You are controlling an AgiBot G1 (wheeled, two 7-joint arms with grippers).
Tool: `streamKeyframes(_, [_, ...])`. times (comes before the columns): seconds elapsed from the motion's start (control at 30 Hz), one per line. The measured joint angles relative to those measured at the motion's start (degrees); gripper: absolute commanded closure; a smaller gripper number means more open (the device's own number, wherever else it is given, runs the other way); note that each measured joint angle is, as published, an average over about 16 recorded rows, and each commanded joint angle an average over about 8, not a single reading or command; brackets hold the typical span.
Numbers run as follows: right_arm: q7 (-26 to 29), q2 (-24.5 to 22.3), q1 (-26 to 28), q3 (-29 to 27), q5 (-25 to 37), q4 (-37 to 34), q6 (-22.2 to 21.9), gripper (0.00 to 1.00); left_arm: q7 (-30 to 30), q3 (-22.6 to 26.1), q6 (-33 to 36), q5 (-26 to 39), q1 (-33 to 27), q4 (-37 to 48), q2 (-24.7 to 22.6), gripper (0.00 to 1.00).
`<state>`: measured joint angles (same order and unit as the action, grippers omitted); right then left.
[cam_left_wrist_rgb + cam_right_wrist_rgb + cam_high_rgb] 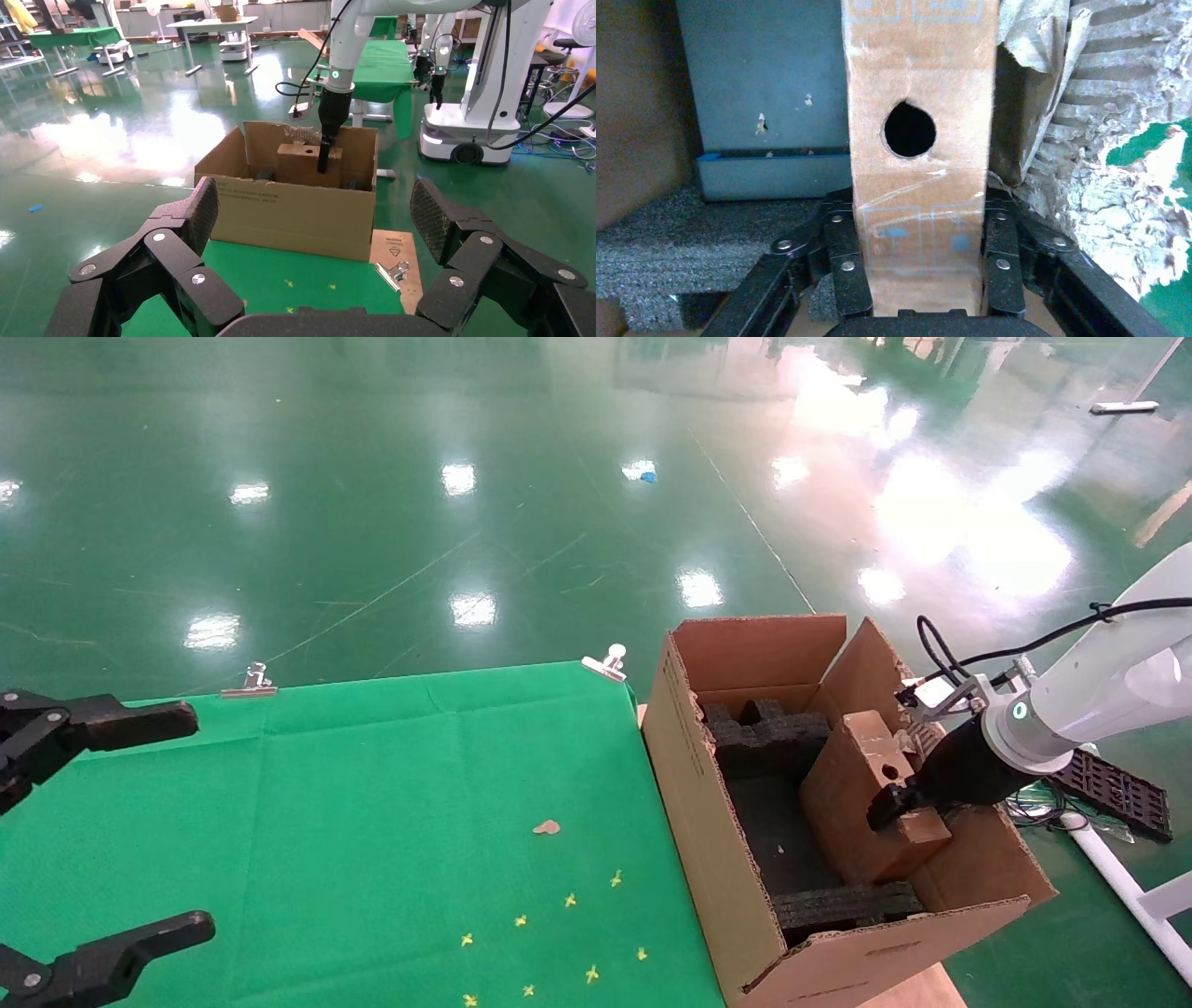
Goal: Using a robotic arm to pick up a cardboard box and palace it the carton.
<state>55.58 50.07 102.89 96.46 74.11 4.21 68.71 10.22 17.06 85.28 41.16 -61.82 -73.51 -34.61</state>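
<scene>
I have the right gripper (896, 800) opening to let go of the cardboard box (861, 794) inside the carton (736, 859), left gripper (112, 822) parked apart, and next I should finish releasing the box.

The right arm (1099, 691) reaches down and inward, its hand (896, 803) opening; the left hand (309, 246) hangs parked. Its fingers are spread wide.

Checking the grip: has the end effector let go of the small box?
It is letting go now: the right end effector is opening around the small box.

A table under green cloth (372, 784) carries the carton (708, 859) at its right edge; small yellow marks (568, 900) dot the cloth.
</scene>
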Motion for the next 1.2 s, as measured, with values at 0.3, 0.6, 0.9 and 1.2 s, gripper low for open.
streamKeyframes(0.3, [-1.8, 0.5, 2.5, -0.2, -0.2, -0.3, 0.8, 0.00, 0.0, 0.0, 0.0, 0.0, 0.0, 0.0, 0.0, 0.00])
streamKeyframes(0.6, [-8.1, -1.1, 11.8, -2.2, -2.4, 2.6, 2.4, 0.00, 0.0, 0.1, 0.0, 0.0, 0.0, 0.0, 0.0, 0.00])
streamKeyframes(0.9, [-13.6, -4.2, 22.5, -4.4, -4.4, 9.1, 3.3, 0.00, 0.0, 0.1, 0.0, -0.1, 0.0, 0.0, 0.0, 0.00])
streamKeyframes(1.2, [-14.9, -6.9, 25.2, -7.3, -6.0, 15.7, 3.0, 0.00, -0.1, 0.1, -0.1, -0.1, 0.0, 0.0, 0.0, 0.00])
